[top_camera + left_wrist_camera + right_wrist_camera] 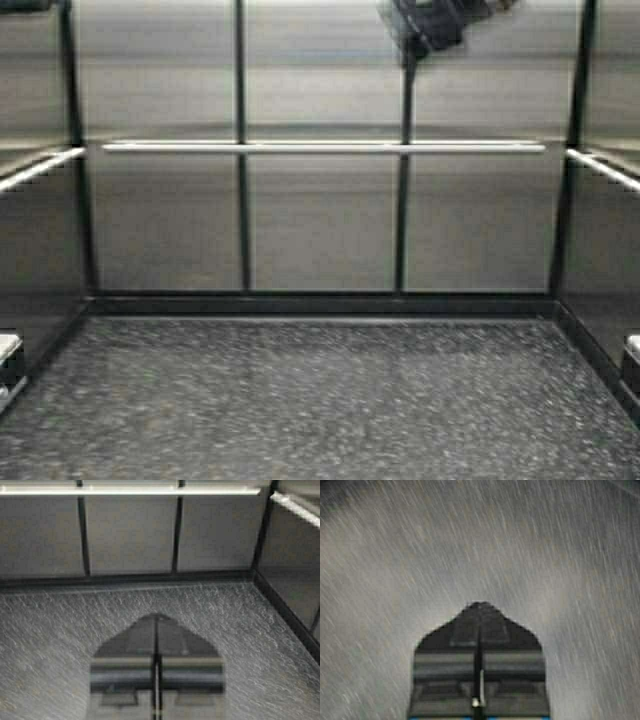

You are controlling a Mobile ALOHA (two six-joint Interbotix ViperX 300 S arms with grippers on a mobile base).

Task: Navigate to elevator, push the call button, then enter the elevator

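I am inside the elevator. Its steel-panelled back wall [320, 220] faces me, with dark vertical seams and a tubular handrail [320, 147] across it. Side handrails run along the left wall [40, 168] and the right wall [600, 168]. The back wall also shows in the left wrist view [130, 535]. My left gripper [156, 617] is shut and empty, held low over the speckled floor. My right gripper [480, 605] is shut and empty over the floor. The elevator doors and the call button are out of view.
Dark speckled floor [320, 400] stretches to a black skirting [320, 303] at the walls. A dark reflection of the robot [430, 25] shows high on the back wall. Parts of my arms sit at the lower left [8, 360] and lower right [632, 360] edges.
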